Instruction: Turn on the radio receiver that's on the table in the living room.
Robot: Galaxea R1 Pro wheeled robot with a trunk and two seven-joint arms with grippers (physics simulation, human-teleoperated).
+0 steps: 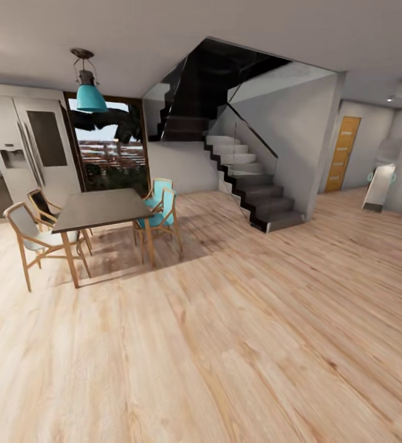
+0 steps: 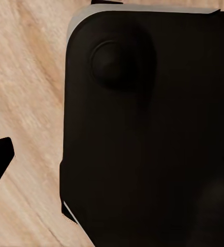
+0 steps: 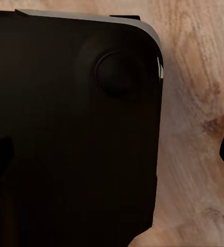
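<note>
- None of the task appears done: the head view takes in a dining area, not the living room, and the small red radio receiver and its long low coffee table lie somewhere outside these pictures, so I cannot place them.
- At about 9 o'clock in the head view stands a dark rectangular dining table (image 1: 102, 209) ringed by wooden-framed chairs, two with teal seats (image 1: 159, 206); this is not the table wanted.
- A teal dome pendant lamp (image 1: 90, 92) hangs at about 10 o'clock, with a pale double-door refrigerator (image 1: 31, 151) beside it toward 9 o'clock.
- A dark open staircase (image 1: 250, 191) climbs at about 1 o'clock, and an orange wooden door (image 1: 342, 154) shows at about 2 o'clock.
- Light wood plank floor (image 1: 225, 344) spreads across the lower half, from 3 through 6 to 8 o'clock.
- By my judgement everything is left: drive to the living room, find the radio, reach, and press its switch.
- Each wrist view looks down on a black rounded-corner robot base panel (image 2: 153, 144) (image 3: 70, 149) over the planks.
- Dark slivers at the wrist views' edges may be fingertips; whether either gripper is spread or closed I cannot tell, and nothing shows them holding or touching anything.
</note>
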